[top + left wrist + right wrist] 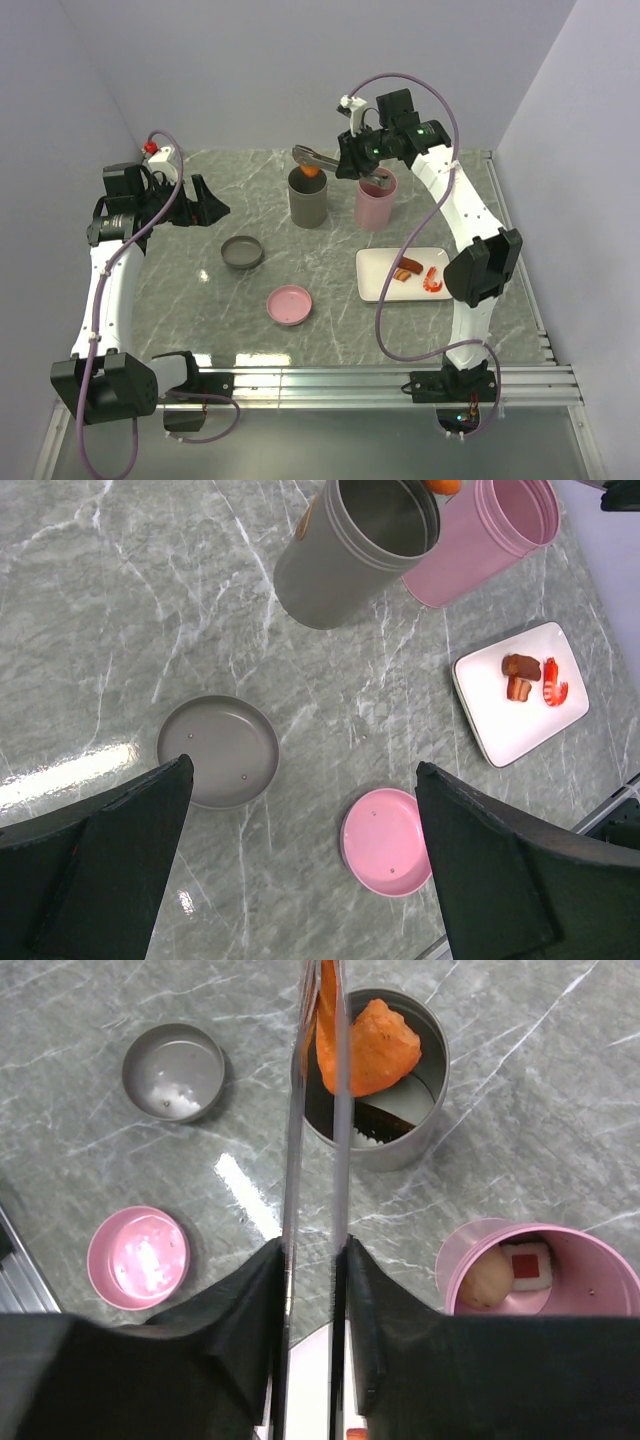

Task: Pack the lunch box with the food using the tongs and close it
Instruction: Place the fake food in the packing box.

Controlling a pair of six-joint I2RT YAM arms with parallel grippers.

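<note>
My right gripper (315, 1260) (352, 160) is shut on the grey tongs (340, 1110), which reach out over the lunch box's grey tin (415, 1110) (307, 203). An orange fried bit (378, 1045) (313, 171) sits at the tong tips above the tin's mouth; I cannot tell whether it is still pinched. A dark piece (385, 1120) lies inside that tin. The pink tin (590, 1280) (375, 205) holds a pale ball (485, 1280) and a sushi roll (527, 1263). Sausage (520, 675) and shrimp (553, 683) lie on the white plate (378, 268). My left gripper (305, 768) (208, 203) hangs open, holding nothing.
A grey lid (243, 252) (218, 750) and a pink lid (290, 304) (385, 840) lie upside down on the marble table, in front of the tins. A metal rail (330, 382) runs along the near edge, between the arm bases.
</note>
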